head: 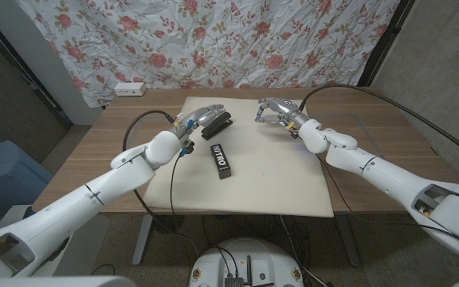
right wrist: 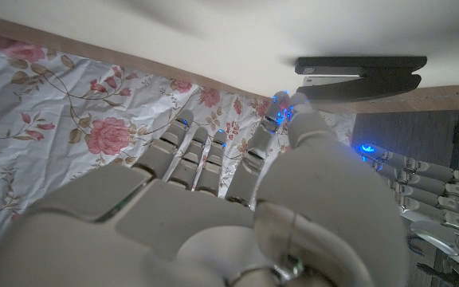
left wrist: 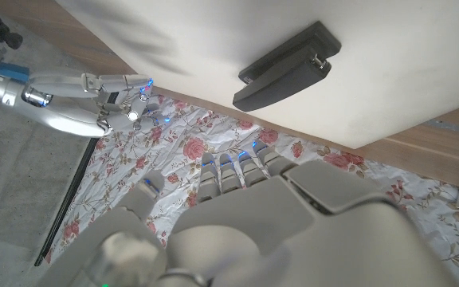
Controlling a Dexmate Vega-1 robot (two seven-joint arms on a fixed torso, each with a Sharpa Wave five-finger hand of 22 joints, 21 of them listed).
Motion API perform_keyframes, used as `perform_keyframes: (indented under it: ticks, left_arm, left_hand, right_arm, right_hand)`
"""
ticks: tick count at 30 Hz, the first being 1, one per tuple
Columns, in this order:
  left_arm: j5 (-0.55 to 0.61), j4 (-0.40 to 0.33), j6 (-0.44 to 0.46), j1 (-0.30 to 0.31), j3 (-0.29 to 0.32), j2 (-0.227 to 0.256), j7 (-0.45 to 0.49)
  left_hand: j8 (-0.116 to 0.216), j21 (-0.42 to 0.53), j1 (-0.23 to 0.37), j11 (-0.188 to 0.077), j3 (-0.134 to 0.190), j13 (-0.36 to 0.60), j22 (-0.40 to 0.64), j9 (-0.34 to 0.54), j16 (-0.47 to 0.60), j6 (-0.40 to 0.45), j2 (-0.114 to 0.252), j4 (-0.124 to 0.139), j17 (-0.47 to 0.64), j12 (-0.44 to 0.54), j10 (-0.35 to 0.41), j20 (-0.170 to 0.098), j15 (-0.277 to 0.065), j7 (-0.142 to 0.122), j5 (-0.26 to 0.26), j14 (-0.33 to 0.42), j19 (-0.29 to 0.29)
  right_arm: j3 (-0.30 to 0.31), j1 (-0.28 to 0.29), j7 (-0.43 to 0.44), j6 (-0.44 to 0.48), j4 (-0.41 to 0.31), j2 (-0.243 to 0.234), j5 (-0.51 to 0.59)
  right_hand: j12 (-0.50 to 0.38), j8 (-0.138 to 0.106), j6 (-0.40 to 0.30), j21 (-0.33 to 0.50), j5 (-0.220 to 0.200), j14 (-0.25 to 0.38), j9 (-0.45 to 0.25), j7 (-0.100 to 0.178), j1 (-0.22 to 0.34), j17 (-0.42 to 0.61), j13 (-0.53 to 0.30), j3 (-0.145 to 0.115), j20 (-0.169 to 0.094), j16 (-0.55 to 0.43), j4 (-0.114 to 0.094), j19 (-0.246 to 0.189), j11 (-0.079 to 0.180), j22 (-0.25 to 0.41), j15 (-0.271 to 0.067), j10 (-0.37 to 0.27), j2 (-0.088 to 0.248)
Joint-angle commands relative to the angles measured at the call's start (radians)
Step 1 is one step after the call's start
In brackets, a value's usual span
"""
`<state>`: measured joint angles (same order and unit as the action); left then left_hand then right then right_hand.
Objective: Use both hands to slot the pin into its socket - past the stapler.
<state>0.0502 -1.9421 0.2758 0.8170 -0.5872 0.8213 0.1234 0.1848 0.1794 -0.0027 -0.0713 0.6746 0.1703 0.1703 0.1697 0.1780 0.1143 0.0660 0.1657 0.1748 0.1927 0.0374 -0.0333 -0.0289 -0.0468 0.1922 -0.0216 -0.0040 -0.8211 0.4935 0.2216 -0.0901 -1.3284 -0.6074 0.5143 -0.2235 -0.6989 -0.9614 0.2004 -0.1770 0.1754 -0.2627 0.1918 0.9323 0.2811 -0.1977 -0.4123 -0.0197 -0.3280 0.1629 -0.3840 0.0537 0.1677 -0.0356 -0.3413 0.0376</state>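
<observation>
- A wooden tabletop (head: 94,151) is seen in the head view, with a cream mat (head: 277,179) laid over its middle and a flowered cloth (head: 213,40) hung behind it.
- The left arm (head: 94,187) and right arm (head: 381,171) are reached in from the near corners toward the mat's far end.
- The left hand (head: 198,119) is held at the far left of the mat, just beside the stapler; nothing is gripped in it.
- The right hand (head: 274,111) is raised over the mat's far right part, fingers drawn together; something small may be pinched at the fingertips, but the view is too poor to settle it.
- A black stapler (head: 217,125) lies on the mat beside the left hand; in the left wrist view it (left wrist: 287,68) is seen lying closed.
- A black bar lettered "NITRO" (head: 220,160) lies nearer, well apart from both hands.
- The pin and its socket cannot be made out in any view; they are presumably in the right hand or between the hands.
- The step in hand is judged to be the bringing together of the two hands beyond the stapler; next, close alignment of pin and socket would be called for before any push.
</observation>
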Motion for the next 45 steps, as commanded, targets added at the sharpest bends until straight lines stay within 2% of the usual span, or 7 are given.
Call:
perform_keyframes:
  ticks: [1,7,12,17,26,31,45]
  left_arm:
    - [0.110,0.020,0.040,-0.074,-0.074,-0.026,-0.086]
    - [0.138,0.019,0.073,-0.093,-0.097,-0.046,-0.112]
    - [0.165,0.022,0.083,-0.111,-0.121,-0.052,-0.140]
    - [0.208,0.026,0.108,-0.140,-0.166,-0.066,-0.185]
    - [0.236,0.030,0.133,-0.151,-0.194,-0.085,-0.219]
    - [0.259,0.030,0.152,-0.162,-0.215,-0.088,-0.245]
    - [0.312,0.033,0.231,-0.203,-0.275,-0.109,-0.334]
  left_hand:
    - [-0.002,-0.001,-0.013,-0.005,-0.005,0.001,0.003,0.004,0.005,-0.001,0.079,0.012,0.005,-0.002,0.006,-0.083,-0.033,-0.008,0.000,-0.001,-0.020]
    - [-0.006,-0.003,-0.016,-0.009,-0.017,0.001,0.004,0.004,0.007,-0.010,0.080,0.022,0.005,-0.003,0.005,-0.069,-0.035,0.003,0.001,0.003,-0.041]
    - [-0.006,-0.003,-0.017,-0.005,-0.022,0.001,0.004,0.004,0.007,-0.012,0.081,0.025,0.005,-0.003,0.006,-0.069,-0.033,0.007,0.001,0.003,-0.050]
    - [-0.015,-0.004,-0.021,0.010,-0.051,0.001,0.006,0.004,-0.002,-0.065,0.099,0.036,0.007,-0.013,-0.029,-0.057,-0.022,0.028,0.003,-0.032,-0.103]
    - [-0.015,-0.004,-0.024,0.006,-0.072,0.001,0.008,0.004,-0.003,-0.087,0.101,0.038,0.008,-0.017,-0.052,-0.067,-0.018,0.030,0.003,-0.056,-0.136]
    - [-0.018,-0.002,-0.025,0.005,-0.087,0.001,0.009,0.003,-0.002,-0.106,0.101,0.039,0.009,-0.016,-0.061,-0.072,-0.021,0.023,0.003,-0.067,-0.153]
    - [-0.017,-0.002,-0.026,0.007,-0.119,0.001,0.011,0.003,-0.003,-0.149,0.104,0.040,0.009,-0.018,-0.095,-0.078,-0.017,0.035,0.004,-0.098,-0.199]
  right_arm:
    - [0.020,0.011,0.018,-0.021,0.003,-0.005,-0.026]
    - [0.027,0.018,0.019,-0.016,-0.001,-0.007,-0.034]
    - [0.032,0.021,0.026,-0.021,0.001,-0.007,-0.041]
    - [0.040,0.025,0.037,-0.026,0.003,-0.008,-0.049]
    - [0.047,0.028,0.045,-0.038,0.015,-0.005,-0.066]
    - [0.049,0.030,0.051,-0.046,0.018,-0.005,-0.071]
    - [0.053,0.032,0.061,-0.053,0.030,0.004,-0.086]
  right_hand:
    - [0.002,-0.003,-0.007,-0.003,-0.007,0.006,-0.002,0.006,0.008,0.001,-0.003,0.007,0.004,-0.004,0.001,-0.006,0.000,0.003,-0.034,-0.012,0.005]
    - [0.002,-0.003,-0.007,-0.003,-0.008,0.005,-0.002,0.005,0.007,0.001,-0.003,0.008,0.005,-0.004,0.000,-0.006,0.000,0.003,-0.034,-0.012,0.005]
    - [0.002,-0.002,-0.006,-0.004,-0.008,0.006,-0.001,0.004,0.007,0.002,-0.003,0.009,0.005,-0.004,0.000,-0.005,0.000,0.003,-0.033,-0.015,0.006]
    - [0.003,0.000,-0.005,-0.004,-0.009,0.007,0.001,0.003,0.007,0.002,-0.003,0.010,0.005,-0.004,0.000,-0.005,0.001,0.003,-0.034,-0.015,0.007]
    - [0.002,0.001,-0.007,-0.004,-0.010,0.008,0.004,0.002,0.008,0.002,-0.003,0.011,0.005,-0.004,0.000,-0.006,0.001,0.004,-0.034,-0.022,0.008]
    - [0.002,0.002,-0.006,-0.004,-0.011,0.009,0.005,0.001,0.008,0.002,-0.003,0.012,0.004,-0.005,0.000,-0.007,0.000,0.004,-0.032,-0.024,0.008]
    - [0.003,0.006,-0.007,-0.004,-0.013,0.009,0.012,0.001,0.010,0.002,-0.003,0.014,0.004,-0.004,0.000,-0.007,-0.002,0.004,-0.032,-0.027,0.009]
